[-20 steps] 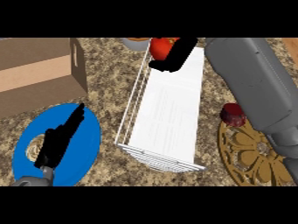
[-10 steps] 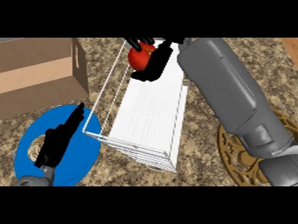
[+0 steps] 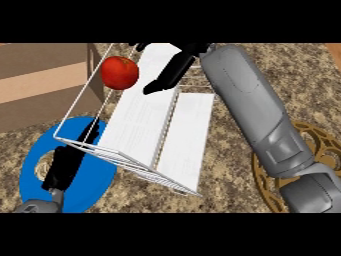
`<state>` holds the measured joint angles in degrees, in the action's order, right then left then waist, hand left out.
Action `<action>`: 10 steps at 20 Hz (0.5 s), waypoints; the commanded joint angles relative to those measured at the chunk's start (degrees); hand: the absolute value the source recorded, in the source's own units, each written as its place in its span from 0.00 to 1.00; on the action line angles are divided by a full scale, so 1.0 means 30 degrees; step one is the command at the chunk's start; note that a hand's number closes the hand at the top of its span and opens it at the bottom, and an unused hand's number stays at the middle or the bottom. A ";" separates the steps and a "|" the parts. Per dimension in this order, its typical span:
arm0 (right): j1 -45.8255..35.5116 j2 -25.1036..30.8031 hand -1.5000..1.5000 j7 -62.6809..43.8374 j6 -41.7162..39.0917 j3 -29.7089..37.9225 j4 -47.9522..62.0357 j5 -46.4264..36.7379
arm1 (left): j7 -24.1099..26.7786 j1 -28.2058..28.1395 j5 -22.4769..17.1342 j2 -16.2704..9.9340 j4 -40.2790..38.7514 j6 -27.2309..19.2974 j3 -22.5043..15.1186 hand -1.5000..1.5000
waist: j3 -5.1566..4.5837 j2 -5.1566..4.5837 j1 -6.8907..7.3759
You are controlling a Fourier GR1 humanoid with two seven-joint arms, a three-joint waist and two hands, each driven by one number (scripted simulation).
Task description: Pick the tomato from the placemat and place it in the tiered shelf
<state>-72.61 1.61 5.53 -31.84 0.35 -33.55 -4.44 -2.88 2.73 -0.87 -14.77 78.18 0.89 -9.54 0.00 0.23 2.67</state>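
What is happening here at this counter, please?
The robot's right hand is stretched out over the white wire tiered shelf. The red tomato sits at the shelf's far left edge, just beside the straight fingers, which do not curl round it. The left hand rests open at the lower left, over a blue plate. A brown and gold placemat lies at the right, partly hidden by the forearm.

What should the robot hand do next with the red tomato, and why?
Probably draw the right robot hand back, slowly. Its fingers look straight beside the tomato, not curled round it, and the tomato sits at the tiered shelf's upper left edge, so it seems already released.
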 commanded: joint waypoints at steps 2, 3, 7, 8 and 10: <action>-0.0999 -0.0513 0.00 -0.1005 0.1859 0.2095 0.1337 0.3031 | -0.0202 -0.0020 -0.0204 -0.0271 -0.0191 0.0236 0.0466 0.50 | -0.0012 -0.0186 -0.0137; -0.0747 -0.0518 0.00 -0.0588 0.2435 0.2675 0.1456 0.3059 | 0.0028 0.0178 -0.0065 -0.0110 0.0025 -0.0068 0.0508 0.50 | -0.0008 -0.0212 -0.0224; -0.1192 0.1971 0.00 -0.0912 0.3972 0.4776 0.1420 0.3811 | -0.0282 0.0103 0.0224 0.0175 -0.0047 -0.0267 0.0187 0.50 | -0.0001 -0.0287 -0.0438; -0.1321 0.1895 0.00 -0.1145 0.4592 0.5035 0.1655 0.3988 | -0.0339 -0.0185 -0.0181 -0.0303 0.0521 0.0274 0.0447 0.50 | 0.0000 -0.0232 -0.0307; -0.1115 0.2952 0.00 -0.0427 0.5766 0.5249 0.2134 0.3523 | 0.0180 -0.0475 0.0283 0.0286 0.0138 -0.0199 0.0023 0.50 | -0.0011 -0.0384 -0.0119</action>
<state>-74.61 4.66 3.22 -20.55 12.80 -28.76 6.40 -2.96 2.74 -0.64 -14.68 78.06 0.69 -8.62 -0.14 -0.78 1.91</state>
